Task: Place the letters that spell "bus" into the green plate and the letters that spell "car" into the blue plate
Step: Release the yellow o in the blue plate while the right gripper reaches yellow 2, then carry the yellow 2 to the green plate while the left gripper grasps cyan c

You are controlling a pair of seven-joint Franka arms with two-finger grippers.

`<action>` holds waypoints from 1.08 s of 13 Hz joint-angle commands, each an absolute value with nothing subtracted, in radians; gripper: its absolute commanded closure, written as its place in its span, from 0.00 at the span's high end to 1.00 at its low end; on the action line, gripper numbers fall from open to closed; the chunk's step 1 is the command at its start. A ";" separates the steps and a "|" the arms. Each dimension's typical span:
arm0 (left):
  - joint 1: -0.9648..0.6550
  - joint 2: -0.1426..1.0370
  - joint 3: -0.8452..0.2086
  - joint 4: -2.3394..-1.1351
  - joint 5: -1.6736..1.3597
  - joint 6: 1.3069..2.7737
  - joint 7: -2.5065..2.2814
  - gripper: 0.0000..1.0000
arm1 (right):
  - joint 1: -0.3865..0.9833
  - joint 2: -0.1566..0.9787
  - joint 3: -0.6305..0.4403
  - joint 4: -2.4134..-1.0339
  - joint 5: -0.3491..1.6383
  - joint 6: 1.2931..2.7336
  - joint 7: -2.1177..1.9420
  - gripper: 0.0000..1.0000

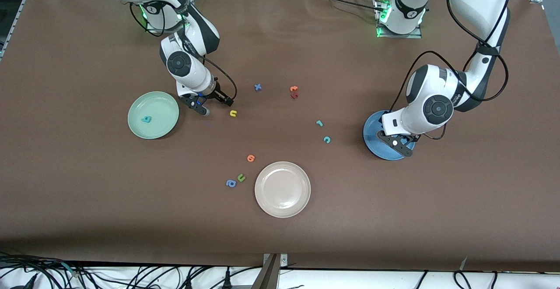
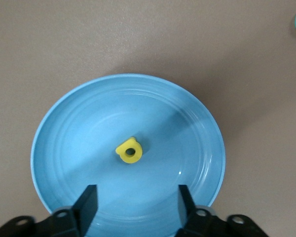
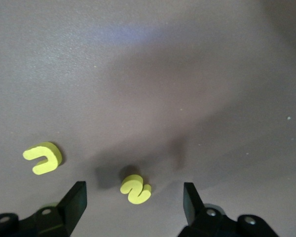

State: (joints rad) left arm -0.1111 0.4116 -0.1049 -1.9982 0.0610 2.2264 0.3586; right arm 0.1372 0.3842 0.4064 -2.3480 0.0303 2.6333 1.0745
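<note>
Your left gripper (image 2: 134, 203) sits released over the blue plate (image 2: 79, 128), yellow "a" (image 2: 129, 150) inside. Right gripper (image 3: 133, 200) jaws spread over yellow "s" (image 3: 135, 188), yellow "u" (image 3: 43, 158) beside; teal "b" (image 1: 146, 119) in green plate (image 1: 164, 105)

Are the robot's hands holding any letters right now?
No. The left gripper is open over the blue plate; the yellow "a" lies there. The right gripper is open above the yellow "s".
</note>
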 commanded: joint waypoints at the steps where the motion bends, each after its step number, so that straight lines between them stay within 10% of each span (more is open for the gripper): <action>1: -0.124 0.383 -0.115 -1.981 0.069 2.220 0.318 1.00 | 0.138 0.383 0.411 -2.364 0.023 2.654 1.088 0.76; 11: -0.351 0.632 -0.143 -1.658 0.074 2.226 -0.195 1.00 | 0.156 0.391 0.413 -2.378 0.023 2.657 1.088 0.64; 14: -0.370 0.689 -0.141 -1.657 0.081 2.300 -0.196 1.00 | 0.158 0.390 0.411 -2.378 0.023 2.657 1.086 0.45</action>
State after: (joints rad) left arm -0.3524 0.6457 -0.1465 -1.6904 0.0608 2.2529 -0.1850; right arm 0.1548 0.3903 0.4087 -2.3666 0.0301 2.6391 1.0744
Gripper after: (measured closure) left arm 0.000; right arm 0.436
